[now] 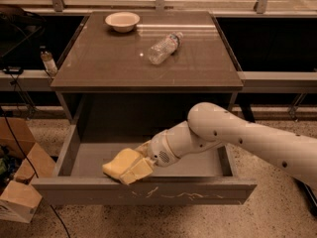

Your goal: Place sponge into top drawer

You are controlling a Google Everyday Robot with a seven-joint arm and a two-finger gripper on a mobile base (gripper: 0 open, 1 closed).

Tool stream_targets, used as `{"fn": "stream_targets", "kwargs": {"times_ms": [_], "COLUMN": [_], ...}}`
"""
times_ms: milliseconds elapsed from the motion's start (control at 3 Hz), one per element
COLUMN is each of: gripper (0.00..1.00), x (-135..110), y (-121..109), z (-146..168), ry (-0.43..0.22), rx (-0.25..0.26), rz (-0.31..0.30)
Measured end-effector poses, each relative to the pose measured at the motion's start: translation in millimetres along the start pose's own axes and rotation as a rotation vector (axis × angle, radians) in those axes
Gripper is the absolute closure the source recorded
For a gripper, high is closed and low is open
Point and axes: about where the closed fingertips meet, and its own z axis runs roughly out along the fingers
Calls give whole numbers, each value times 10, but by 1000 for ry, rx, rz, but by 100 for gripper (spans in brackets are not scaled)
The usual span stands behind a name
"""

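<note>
Inside the top drawer (148, 192), behind its scratched grey front, the soft pale-yellow sponge (120, 163) is clamped by the gripper (139, 168), long axis slanted to the tabletop's (109, 68) front edge. A round white bowl (122, 21) is seen near the far left corner.

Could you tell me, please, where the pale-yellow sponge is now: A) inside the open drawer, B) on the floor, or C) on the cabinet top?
A: the soft pale-yellow sponge block, clamped in the pincer, is low inside the wide grey-brown top drawer, near its front panel.

One sponge (119, 163); one gripper (137, 163) in one drawer (198, 190)
</note>
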Motion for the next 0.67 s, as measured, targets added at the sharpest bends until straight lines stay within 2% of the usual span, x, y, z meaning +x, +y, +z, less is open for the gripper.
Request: {"fn": "stream_targets", "kwargs": {"times_ms": [333,667], "gripper": [28,6], "x": [-371,-732], "y": [-662,-1061], "z": [97,-19], "ry": [-135,-230], "rx": [189,323], "rz": [22,2]}}
